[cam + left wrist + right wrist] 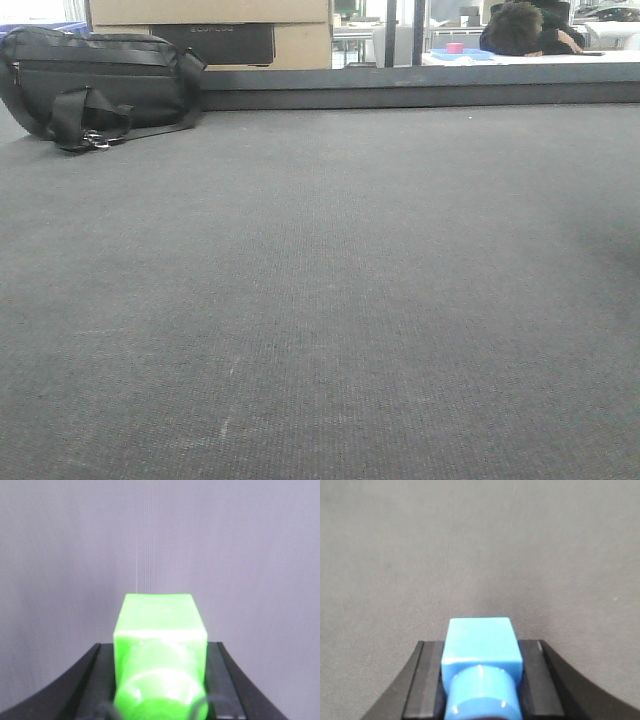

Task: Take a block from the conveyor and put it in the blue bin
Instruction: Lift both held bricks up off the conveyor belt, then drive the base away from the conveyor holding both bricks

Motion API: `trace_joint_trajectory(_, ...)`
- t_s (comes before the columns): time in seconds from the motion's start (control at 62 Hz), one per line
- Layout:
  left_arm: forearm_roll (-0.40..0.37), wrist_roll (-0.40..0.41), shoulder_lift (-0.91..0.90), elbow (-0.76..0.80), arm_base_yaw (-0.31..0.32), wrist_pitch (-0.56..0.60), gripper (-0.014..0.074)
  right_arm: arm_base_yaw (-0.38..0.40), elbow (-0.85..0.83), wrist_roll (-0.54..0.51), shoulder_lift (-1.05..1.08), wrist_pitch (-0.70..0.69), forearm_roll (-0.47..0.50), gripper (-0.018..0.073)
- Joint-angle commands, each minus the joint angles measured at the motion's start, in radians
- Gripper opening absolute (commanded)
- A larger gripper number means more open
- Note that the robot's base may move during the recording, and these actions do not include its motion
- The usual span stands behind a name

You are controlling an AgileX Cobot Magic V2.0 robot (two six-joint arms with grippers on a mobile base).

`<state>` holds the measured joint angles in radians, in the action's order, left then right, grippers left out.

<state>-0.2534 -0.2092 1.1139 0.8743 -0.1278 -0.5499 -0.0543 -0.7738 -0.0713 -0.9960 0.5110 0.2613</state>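
Observation:
In the left wrist view a bright green block [159,617] with a round stud facing the camera sits between my left gripper's [160,652] black fingers [100,677], which are shut on its sides. My right gripper [481,649] is shut the same way on a blue block [480,636]. Both hang over the conveyor's dark grey textured belt [160,540] [480,545]. The front view shows the wide belt [320,300] with no block on it and neither gripper in frame. The blue bin is out of view.
A black bag [95,85] lies on the belt at the far left. Cardboard boxes [210,25] stand behind it. Beyond the belt's far edge [420,90], a person [530,28] slumps over a white table with a small pink object [455,47].

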Motion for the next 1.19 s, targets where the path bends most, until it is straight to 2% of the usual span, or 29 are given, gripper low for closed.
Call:
trace_joint_trajectory(0.0, -0.033, 0.001, -0.131, -0.101, 0.006, 0.162, -0.0111, 0.001, 0.095, -0.010, 0.101, -0.127, -0.006, -0.0162)
trace_joint_trajectory(0.145, -0.033, 0.001, -0.301, -0.250, 0.006, 0.302, -0.0111, 0.001, 0.257, -0.010, 0.248, -0.345, -0.006, -0.0162)
trace_joint_trajectory(0.306, -0.027, 0.001, -0.449, -0.338, 0.006, 0.330, -0.0111, 0.001, 0.343, -0.010, 0.328, -0.511, -0.018, -0.0162)
trace_joint_trajectory(0.371, 0.000, 0.001, -0.502, -0.345, 0.006, 0.330, -0.0111, 0.001, 0.343, -0.010, 0.357, -0.511, -0.075, -0.0162)
trace_joint_trajectory(0.452, 0.047, 0.001, -0.575, -0.345, 0.006, 0.335, -0.0111, 0.001, 0.343, -0.010, 0.399, -0.519, -0.205, -0.0162)
trace_joint_trajectory(0.5, 0.050, 0.001, -0.614, -0.345, 0.006, 0.335, -0.0111, 0.001, 0.343, -0.010, 0.425, -0.519, -0.261, -0.0162)
trace_joint_trajectory(0.758, 0.050, 0.001, -0.767, -0.345, 0.006, 0.335, -0.0111, 0.001, 0.343, -0.010, 0.552, -0.519, -0.242, -0.0162)
trace_joint_trajectory(0.952, 0.050, 0.001, -0.782, -0.345, 0.006, 0.330, -0.0111, 0.001, 0.343, -0.010, 0.614, -0.511, -0.059, -0.0162)
trace_joint_trajectory(1.177, 0.050, 0.001, -0.782, -0.345, 0.073, 0.330, -0.0111, 0.001, 0.284, -0.010, 0.632, -0.374, -0.072, -0.0162)
